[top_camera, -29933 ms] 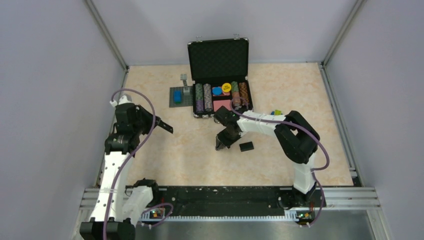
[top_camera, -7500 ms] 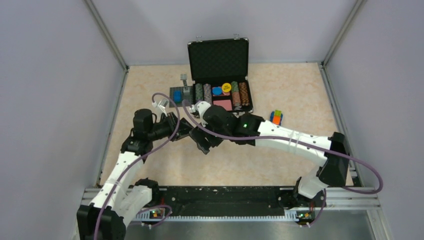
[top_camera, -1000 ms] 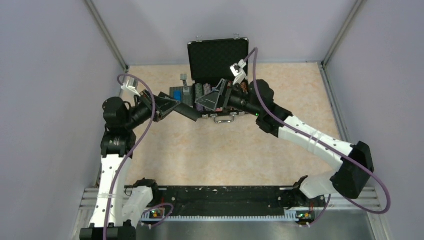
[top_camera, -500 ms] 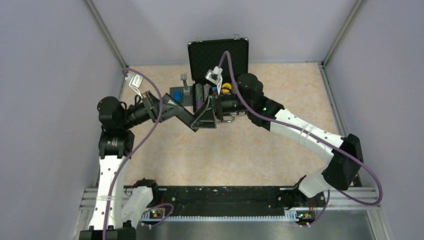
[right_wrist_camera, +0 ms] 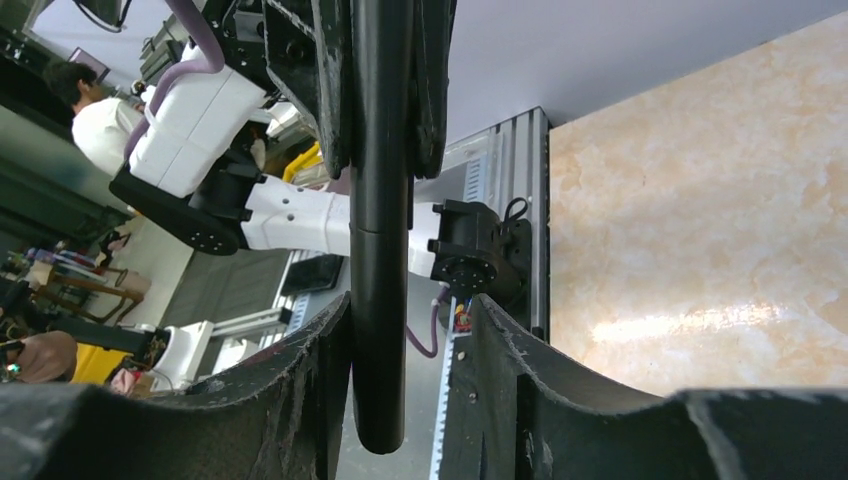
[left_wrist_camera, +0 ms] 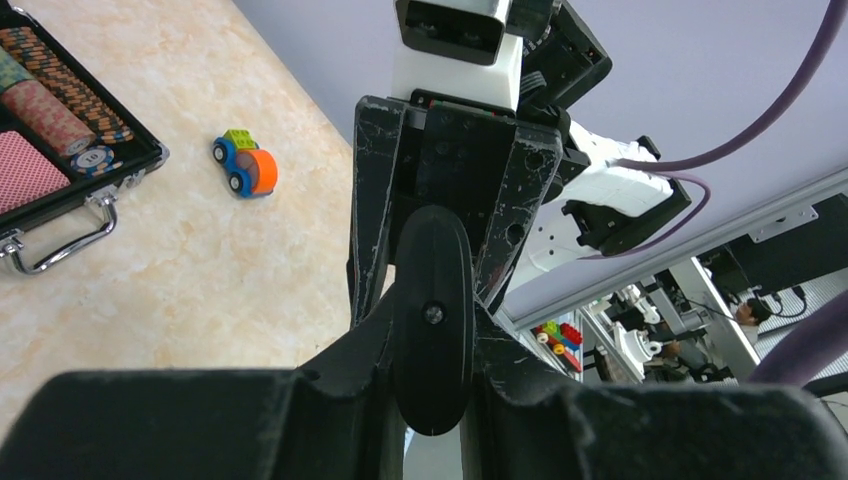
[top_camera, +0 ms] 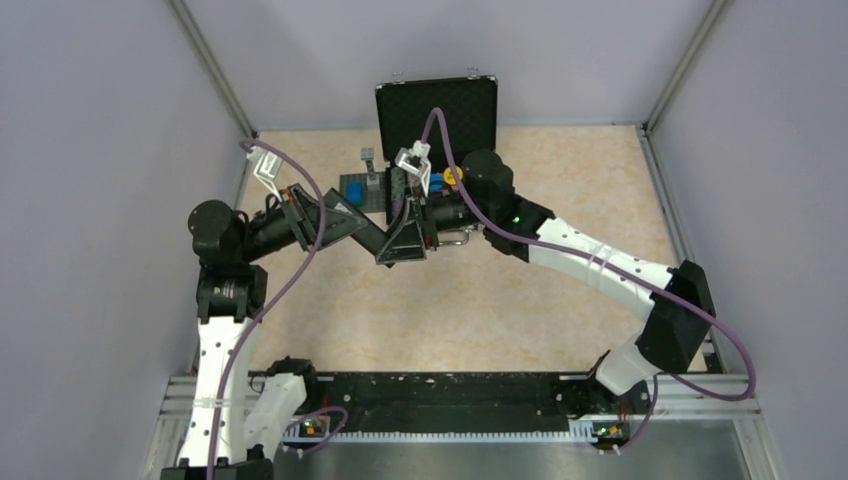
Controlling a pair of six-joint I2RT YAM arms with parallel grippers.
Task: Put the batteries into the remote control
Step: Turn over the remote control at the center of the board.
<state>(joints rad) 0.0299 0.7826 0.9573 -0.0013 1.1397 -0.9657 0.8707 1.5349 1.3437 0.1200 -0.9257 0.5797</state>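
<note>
**Remote control held mid-air between 2 grippers**

Above the table (top_camera: 560,170), the left gripper (left_wrist_camera: 430,345) pinches 1 end of the remote control (left_wrist_camera: 432,260), prob. lifted so the right gripper (right_wrist_camera: 405,320) can reach its free end. The right jaws straddle it, spread, w/ a gap on 1 side. Only the wrist cams show that gap. The top cam shows both arms meeting by the poker chip case (top_camera: 437,120). The batteries are unseen in all 3 views.

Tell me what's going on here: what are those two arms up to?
Both arms meet in the air above the table. The left tool is clamped on one end of the remote control and holds it up. The right tool straddles the other end, with a gap beside one finger, so it is not gripping yet. No batteries are in view.
</note>
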